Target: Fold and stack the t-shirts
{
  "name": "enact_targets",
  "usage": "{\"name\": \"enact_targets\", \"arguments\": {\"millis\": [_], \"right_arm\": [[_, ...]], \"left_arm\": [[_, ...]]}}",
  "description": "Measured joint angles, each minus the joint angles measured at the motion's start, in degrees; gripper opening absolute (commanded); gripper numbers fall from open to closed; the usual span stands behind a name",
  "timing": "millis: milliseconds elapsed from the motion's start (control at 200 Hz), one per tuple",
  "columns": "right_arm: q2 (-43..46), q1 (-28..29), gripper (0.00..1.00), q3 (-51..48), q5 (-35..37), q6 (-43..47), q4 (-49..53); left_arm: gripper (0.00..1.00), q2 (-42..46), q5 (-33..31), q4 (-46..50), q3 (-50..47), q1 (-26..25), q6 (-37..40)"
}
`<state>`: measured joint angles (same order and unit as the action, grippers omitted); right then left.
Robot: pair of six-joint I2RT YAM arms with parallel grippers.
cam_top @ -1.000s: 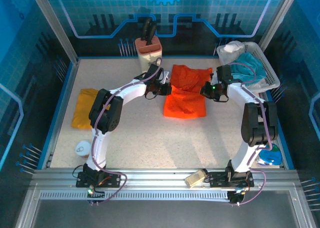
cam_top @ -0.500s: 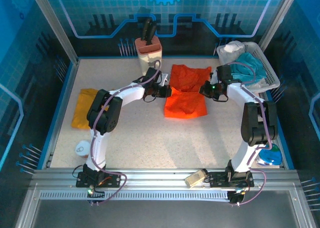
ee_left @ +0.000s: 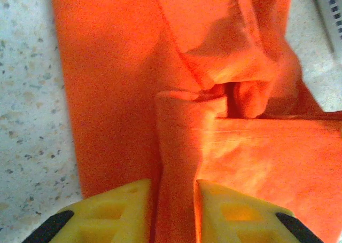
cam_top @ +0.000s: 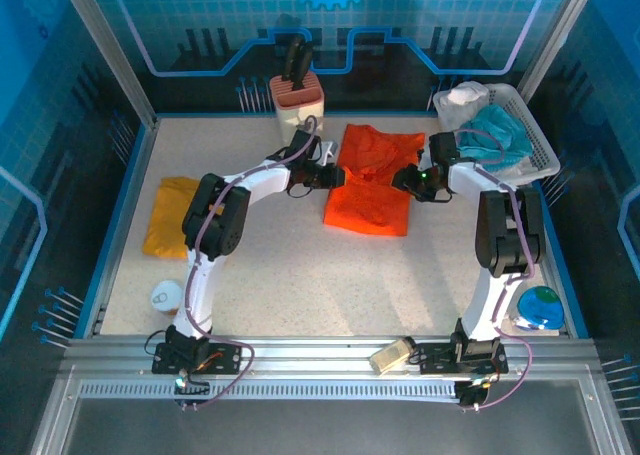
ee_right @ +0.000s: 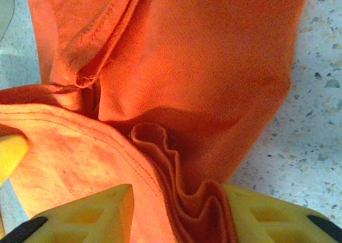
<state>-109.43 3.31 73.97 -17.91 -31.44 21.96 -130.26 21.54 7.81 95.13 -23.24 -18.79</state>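
I judge the job roughly half done. The orange t-shirt (cam_top: 368, 190) lies in the far middle of the table (cam_top: 300, 275), doubled into a rough rectangle whose near edge looks tidy. Its far part is rumpled and uneven, so that fold wants finishing. The mustard t-shirt (cam_top: 172, 215) lies well apart at the left side as a narrow, softly bunched oblong. Nothing is stacked yet, and one shirt has to be carried onto the other. From above, my left gripper (cam_top: 338, 175) sits at the orange shirt's left edge and my right gripper (cam_top: 400, 178) at its right edge, both about midway along its sides, but that view is too small to show how my jaws stand. The wrist cameras fill that in. On the left wrist a raised ridge of orange cloth runs up between my two yellow fingers (ee_left: 107, 211) and fills the narrow gap, and I cannot tell whether I am pinching it or only straddling it. On the right wrist my jaws stand partly apart, with a loose bunch of pleated hem lying between them against one finger (ee_right: 267, 216); the pleats look slack rather than squeezed, so I take that side to be let go. The close views also show layered hems and a tucked pocket of cloth that the overhead view flattens out, whereas the overhead view is where I can see the mustard shirt and the gap between the two.
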Motion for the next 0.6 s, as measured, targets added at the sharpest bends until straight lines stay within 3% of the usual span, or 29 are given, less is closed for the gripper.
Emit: {"name": "enact_targets", "arguments": {"millis": [60, 140, 230, 430, 600], "right_arm": [[0.0, 0.0, 0.58, 0.0, 0.6, 0.1, 0.3], [0.0, -0.1, 0.78, 0.0, 1.6, -0.2, 1.2], [0.5, -0.2, 0.87, 0.0, 3.1, 0.6, 2.5], [6.5, -0.4, 0.8, -2.0, 7.0, 0.9, 4.8], [12.5, -0.4, 0.56, -6.3, 6.7, 0.6, 4.8]], "left_arm": [[0.31, -0.5, 0.0, 0.7, 0.0, 0.2, -0.2], [0.33, -0.5, 0.0, 1.2, 0.0, 0.4, -0.4], [0.36, -0.5, 0.0, 1.4, 0.0, 0.7, -0.7], [0.43, -0.5, 0.0, 3.0, 0.1, 1.1, -0.8], [0.43, 1.0, 0.0, 6.0, 0.1, 1.1, -0.8]]}}
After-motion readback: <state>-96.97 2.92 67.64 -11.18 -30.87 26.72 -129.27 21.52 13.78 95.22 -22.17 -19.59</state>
